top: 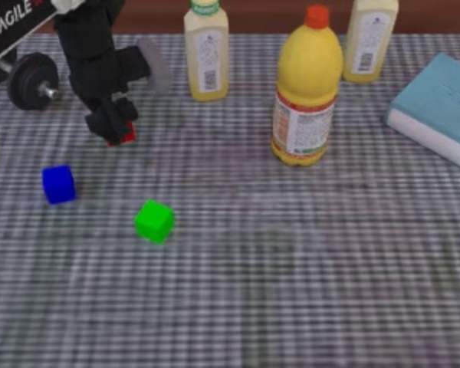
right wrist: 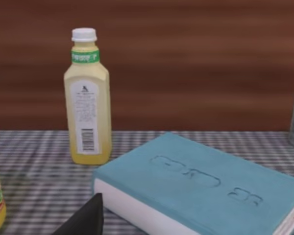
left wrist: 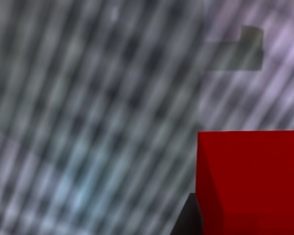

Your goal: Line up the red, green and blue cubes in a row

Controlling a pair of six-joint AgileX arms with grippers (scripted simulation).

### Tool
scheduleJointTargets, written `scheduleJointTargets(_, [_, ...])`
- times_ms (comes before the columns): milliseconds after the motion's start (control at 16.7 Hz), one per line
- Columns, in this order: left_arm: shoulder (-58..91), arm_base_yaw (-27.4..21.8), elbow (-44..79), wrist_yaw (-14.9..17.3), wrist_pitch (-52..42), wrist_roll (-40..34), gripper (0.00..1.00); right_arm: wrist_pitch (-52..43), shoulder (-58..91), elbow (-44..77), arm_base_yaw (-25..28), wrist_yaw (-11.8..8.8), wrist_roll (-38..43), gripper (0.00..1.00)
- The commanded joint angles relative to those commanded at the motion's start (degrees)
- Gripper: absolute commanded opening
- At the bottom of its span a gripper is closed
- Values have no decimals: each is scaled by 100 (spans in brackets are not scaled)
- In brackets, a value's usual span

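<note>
The red cube peeks out under my left gripper at the back left of the cloth, and the gripper is shut on it. In the left wrist view the red cube fills the corner, with one dark fingertip pressed to its side. The blue cube lies on the cloth nearer the front, left of the gripper. To its right, closer to the front, the green cube sits slightly turned. My right gripper is out of the top view; one of its fingertips shows, open, near the book.
Three yellow bottles stand along the back: a slim bottle, a large orange-capped bottle and another slim bottle. A teal book lies at the right edge. A black dumbbell rests at the far left.
</note>
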Motion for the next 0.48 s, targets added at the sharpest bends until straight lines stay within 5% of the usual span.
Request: scheduleJointTargets(480, [-354, -233, -377, -6, 144, 25, 0, 0, 0, 0, 0, 0, 0, 100])
